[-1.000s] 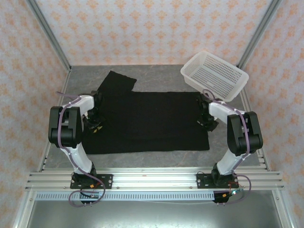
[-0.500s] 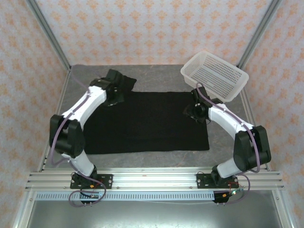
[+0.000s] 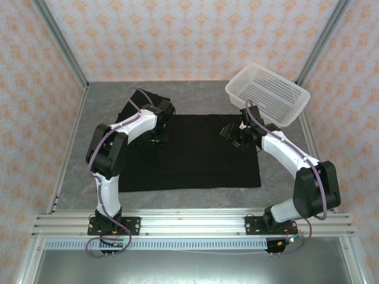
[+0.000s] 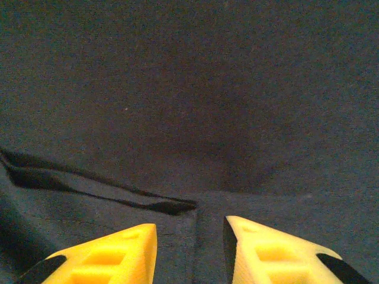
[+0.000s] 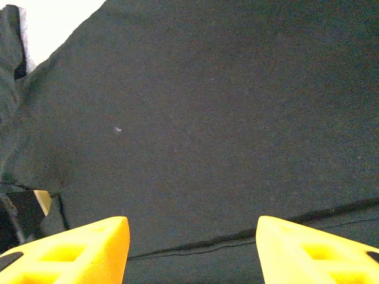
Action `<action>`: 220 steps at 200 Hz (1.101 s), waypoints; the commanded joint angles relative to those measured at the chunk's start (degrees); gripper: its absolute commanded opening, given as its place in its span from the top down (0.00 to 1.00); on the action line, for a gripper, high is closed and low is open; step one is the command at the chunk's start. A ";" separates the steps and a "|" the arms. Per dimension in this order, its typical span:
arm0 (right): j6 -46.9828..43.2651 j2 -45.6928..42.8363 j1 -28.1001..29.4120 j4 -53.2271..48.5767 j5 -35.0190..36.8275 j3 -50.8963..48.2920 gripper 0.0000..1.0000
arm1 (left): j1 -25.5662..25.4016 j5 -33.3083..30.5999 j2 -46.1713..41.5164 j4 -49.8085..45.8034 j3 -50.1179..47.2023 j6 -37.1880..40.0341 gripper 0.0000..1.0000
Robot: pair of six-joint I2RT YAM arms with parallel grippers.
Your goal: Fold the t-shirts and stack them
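Observation:
The black t-shirt (image 3: 195, 157) lies spread flat on the grey table, plain side up, with no print showing. My left gripper (image 3: 157, 136) hovers over its far left part by the sleeve, jaws a little apart; in the left wrist view the gripper (image 4: 190, 228) sits just above a fold edge (image 4: 151, 204) in the cloth, with nothing pinched. My right gripper (image 3: 228, 131) is over the shirt's far right part. In the right wrist view that gripper (image 5: 192, 223) stands wide open above a hem line (image 5: 237, 238).
A white perforated basket (image 3: 267, 93) sits tilted at the back right corner, just beyond the right arm. Bare grey table (image 3: 89, 136) runs along the left of the shirt. Metal rails (image 3: 189, 223) cross the near edge.
Both arms have swung up from the shirt's left and right sides to its far part. The grippers now sit closer together over the cloth.

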 commanded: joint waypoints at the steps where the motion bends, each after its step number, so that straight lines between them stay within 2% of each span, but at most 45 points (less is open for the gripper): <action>1: 0.84 -1.84 0.11 0.53 -0.30 -0.90 0.41 | -0.70 -3.46 0.87 -0.22 -1.28 2.05 0.65; 67: 1.47 -2.19 -0.04 0.27 -0.01 -1.44 0.41 | -1.05 -4.92 3.28 0.51 -1.84 2.68 0.70; 142: 1.76 -2.52 -0.25 0.09 0.10 -2.06 0.41 | -1.31 -6.80 1.70 1.35 -3.22 2.82 0.87; 220: 1.83 -2.43 -0.25 0.27 -0.34 -2.32 0.42 | -1.40 -7.87 -0.61 0.44 -2.30 2.77 0.90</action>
